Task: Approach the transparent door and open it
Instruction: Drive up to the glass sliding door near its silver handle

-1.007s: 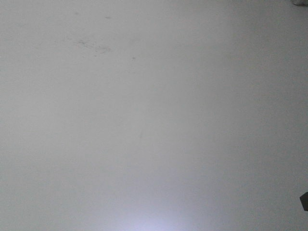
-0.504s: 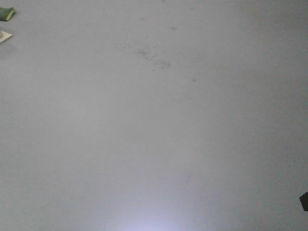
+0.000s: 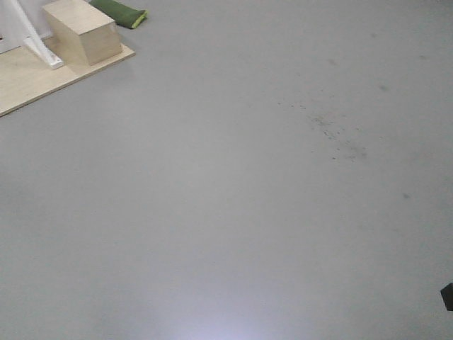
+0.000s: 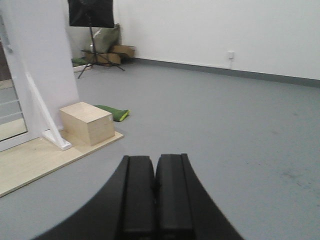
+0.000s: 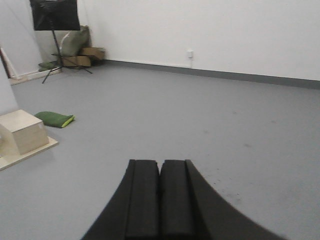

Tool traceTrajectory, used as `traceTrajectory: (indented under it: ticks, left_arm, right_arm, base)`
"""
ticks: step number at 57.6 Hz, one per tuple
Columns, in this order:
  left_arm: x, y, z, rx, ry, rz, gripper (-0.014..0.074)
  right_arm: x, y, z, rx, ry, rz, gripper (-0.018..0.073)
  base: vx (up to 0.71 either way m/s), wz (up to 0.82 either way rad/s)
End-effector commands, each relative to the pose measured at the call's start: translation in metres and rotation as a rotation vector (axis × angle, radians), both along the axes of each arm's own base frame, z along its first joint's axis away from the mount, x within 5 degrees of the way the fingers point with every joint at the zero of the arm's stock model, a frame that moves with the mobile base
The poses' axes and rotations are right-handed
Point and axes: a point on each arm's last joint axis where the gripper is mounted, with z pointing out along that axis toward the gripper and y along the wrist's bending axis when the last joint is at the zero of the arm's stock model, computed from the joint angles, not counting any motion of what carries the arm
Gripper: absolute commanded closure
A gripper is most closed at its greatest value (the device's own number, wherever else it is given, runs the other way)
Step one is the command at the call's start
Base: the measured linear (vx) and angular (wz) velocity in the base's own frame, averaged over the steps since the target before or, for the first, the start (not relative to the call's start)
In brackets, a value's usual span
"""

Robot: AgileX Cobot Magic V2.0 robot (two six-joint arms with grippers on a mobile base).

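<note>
Only a narrow strip of barred glass [image 4: 11,112] in a white frame shows at the far left of the left wrist view. No handle shows on it, so I cannot tell whether it is the transparent door. My left gripper [image 4: 155,159] is shut with nothing in it and hangs over bare grey floor, right of the platform. My right gripper [image 5: 160,162] is also shut and empty, over the floor further right. Neither gripper appears in the front view.
A low wooden platform [image 3: 28,81] lies at the front view's top left, carrying a pale wooden box [image 3: 81,32] and a white brace [image 3: 35,39]. A green bag [image 3: 120,13] lies beyond it. A tall white panel [image 4: 42,55] rises from the platform. A black light stand [image 5: 54,20] and cartons stand by the far wall.
The front view has swept across the floor: the dark floor specks slid right and down, and the platform, box and green bag came into view at top left.
</note>
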Motion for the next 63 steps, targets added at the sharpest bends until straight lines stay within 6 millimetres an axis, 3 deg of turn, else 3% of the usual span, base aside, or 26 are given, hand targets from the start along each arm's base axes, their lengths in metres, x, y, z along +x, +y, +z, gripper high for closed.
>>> traceTrajectory:
  ticks: [1, 63]
  left_arm:
    - [-0.0005, -0.0006, 0.0032, -0.014, -0.081, -0.009, 0.0603]
    - [-0.0005, -0.0006, 0.0032, -0.014, -0.081, -0.009, 0.0603]
  right_arm:
    - [-0.0008, 0.0003, 0.0069, -0.023, -0.093, 0.003, 0.0565]
    - [-0.0008, 0.0003, 0.0069, -0.023, -0.093, 0.003, 0.0565]
  base:
    - [0.64, 0.62]
    - [0.67, 0.53]
